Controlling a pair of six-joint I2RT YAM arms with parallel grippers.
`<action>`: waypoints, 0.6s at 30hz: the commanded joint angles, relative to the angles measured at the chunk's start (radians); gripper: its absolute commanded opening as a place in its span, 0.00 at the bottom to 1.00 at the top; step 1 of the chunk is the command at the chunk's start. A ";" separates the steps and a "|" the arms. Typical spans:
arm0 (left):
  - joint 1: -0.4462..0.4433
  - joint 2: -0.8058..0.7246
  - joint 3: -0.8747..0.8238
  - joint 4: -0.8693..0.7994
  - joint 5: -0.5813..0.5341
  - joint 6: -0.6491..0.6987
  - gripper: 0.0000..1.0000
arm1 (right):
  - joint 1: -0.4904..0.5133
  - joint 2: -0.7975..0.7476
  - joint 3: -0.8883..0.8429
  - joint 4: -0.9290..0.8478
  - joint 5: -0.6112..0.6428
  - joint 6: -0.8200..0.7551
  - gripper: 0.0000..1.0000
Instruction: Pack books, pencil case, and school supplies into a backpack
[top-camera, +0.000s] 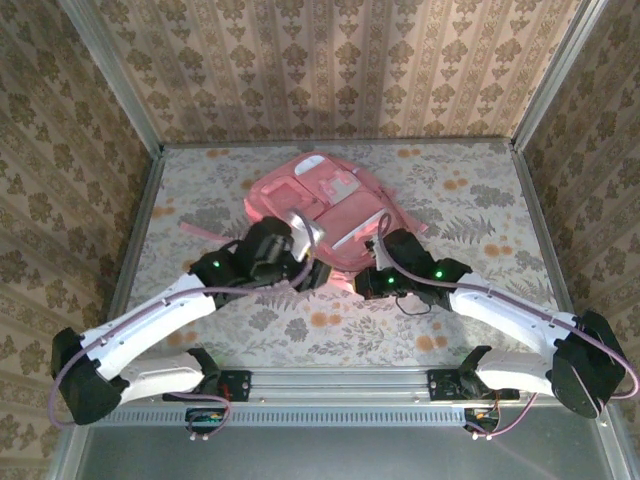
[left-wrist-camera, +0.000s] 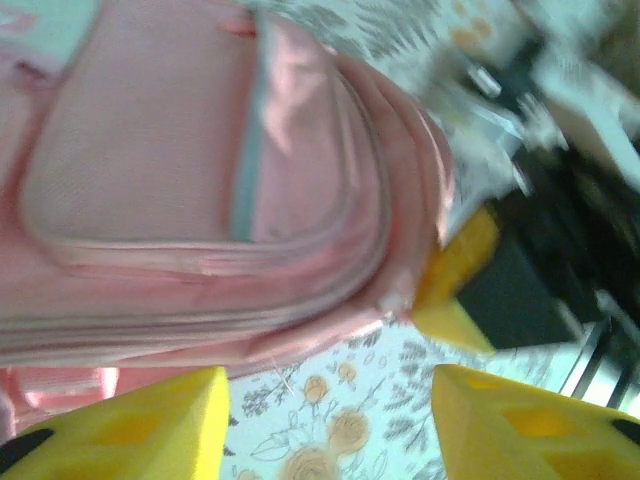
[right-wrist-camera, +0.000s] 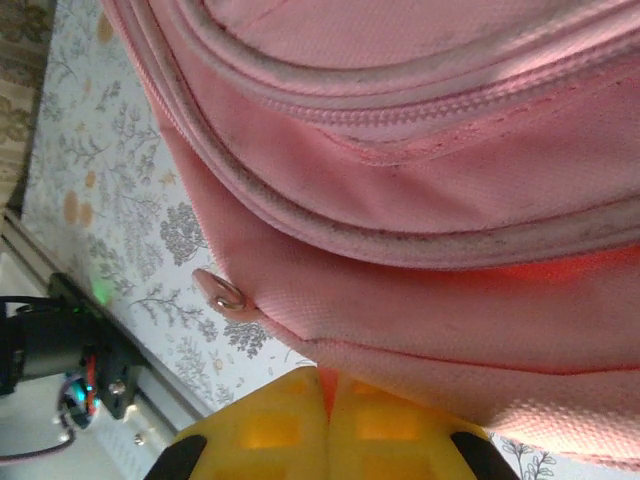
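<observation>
We see the backpack (top-camera: 320, 200) lying flat in the middle of the table (top-camera: 450, 300), towards the far side, front pockets facing up, with both arms reaching in to its near edge. One pink strap (top-camera: 195, 230) trails off to the left across the floral cloth.

On the left wrist camera the left gripper (left-wrist-camera: 330, 425) is parted. There is a clear gap between the two yellow fingers (left-wrist-camera: 150, 425), nothing but floral cloth in it, and nothing held. It sits just short of the backpack's rounded side, where a teal zip line (left-wrist-camera: 250, 150) runs along a pocket. Past the backpack's corner we catch the right arm's yellow fingertips against the fabric.

Over to the right wrist camera: the right gripper (right-wrist-camera: 326, 385) has its yellow fingers (right-wrist-camera: 270, 430) pressed flat together, and at their tips a fold of the backpack's pink lower edge is nipped between them. So that one is closed on the backpack itself. Just to the side, a small pink zip tab with a metal ring (right-wrist-camera: 228, 293) hangs off the seam, free of the fingers, over the cloth.
</observation>
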 joint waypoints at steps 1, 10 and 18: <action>-0.124 0.007 -0.035 -0.028 -0.171 0.419 0.62 | -0.048 -0.056 0.039 -0.001 -0.157 0.033 0.00; -0.202 0.050 -0.081 0.073 -0.226 0.712 0.53 | -0.103 -0.122 0.042 0.036 -0.310 0.123 0.00; -0.160 0.060 -0.109 0.158 -0.223 0.793 0.58 | -0.110 -0.172 0.111 0.037 -0.365 0.153 0.00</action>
